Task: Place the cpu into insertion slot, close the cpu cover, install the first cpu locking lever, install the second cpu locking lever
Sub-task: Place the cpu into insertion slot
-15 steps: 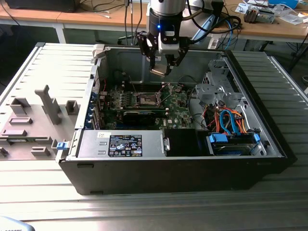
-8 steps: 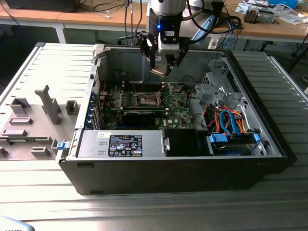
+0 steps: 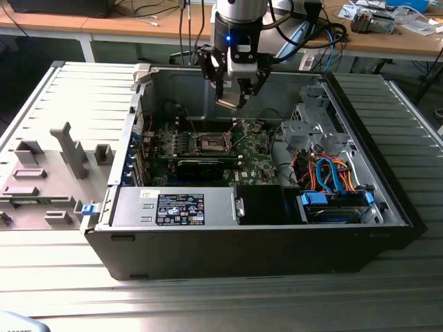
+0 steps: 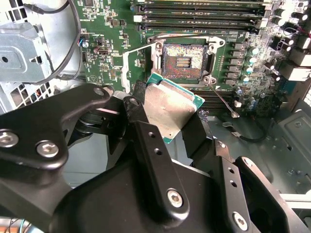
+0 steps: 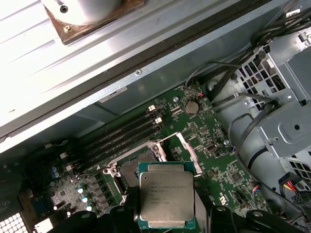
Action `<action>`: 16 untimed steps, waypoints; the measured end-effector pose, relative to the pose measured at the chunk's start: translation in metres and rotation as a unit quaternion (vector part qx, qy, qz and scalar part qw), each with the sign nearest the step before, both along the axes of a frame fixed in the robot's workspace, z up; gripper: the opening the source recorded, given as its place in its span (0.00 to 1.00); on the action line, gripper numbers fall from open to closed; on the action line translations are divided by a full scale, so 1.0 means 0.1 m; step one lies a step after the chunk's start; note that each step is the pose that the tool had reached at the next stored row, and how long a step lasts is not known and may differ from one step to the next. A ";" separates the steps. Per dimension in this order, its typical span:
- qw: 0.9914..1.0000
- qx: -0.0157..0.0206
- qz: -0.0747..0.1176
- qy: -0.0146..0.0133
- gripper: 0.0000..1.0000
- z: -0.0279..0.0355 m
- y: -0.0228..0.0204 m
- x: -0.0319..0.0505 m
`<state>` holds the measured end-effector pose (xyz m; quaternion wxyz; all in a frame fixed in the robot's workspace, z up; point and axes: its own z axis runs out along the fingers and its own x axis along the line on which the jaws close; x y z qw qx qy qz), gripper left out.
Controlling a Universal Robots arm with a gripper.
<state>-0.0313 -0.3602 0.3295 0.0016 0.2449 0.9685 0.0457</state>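
Arm (image 3: 239, 14) hangs vertical at the upper middle of the exterior view, its wrist pointing down into the open computer case (image 3: 208, 249). The gripper (image 3: 233, 97) sits just inside the case's far wall, above the green motherboard (image 3: 257, 158). Its two black fingers (image 4: 142, 109) are clamped on opposite edges of the cpu (image 4: 170, 109), which is held tilted with its grey metal top showing. The chip is in the air, clear of the board and short of the insertion slot (image 4: 185, 59), which lies uncovered with its dark centre exposed. The cpu cover (image 5: 187, 148) stands raised at the slot's side. A thin metal lever (image 4: 223, 99) sticks out beside the slot. Toward the exterior view's right, the grey drive cage (image 3: 308, 128) and orange and blue cables (image 3: 325, 173) crowd the board's edge; the space straight above the slot is open.
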 end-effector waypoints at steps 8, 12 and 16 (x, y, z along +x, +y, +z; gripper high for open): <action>1.000 0.000 -0.004 0.000 0.55 -0.003 0.000 0.000; 1.000 0.000 -0.005 0.000 0.55 -0.003 0.000 0.000; 1.000 0.000 -0.006 0.000 0.55 -0.004 0.000 0.000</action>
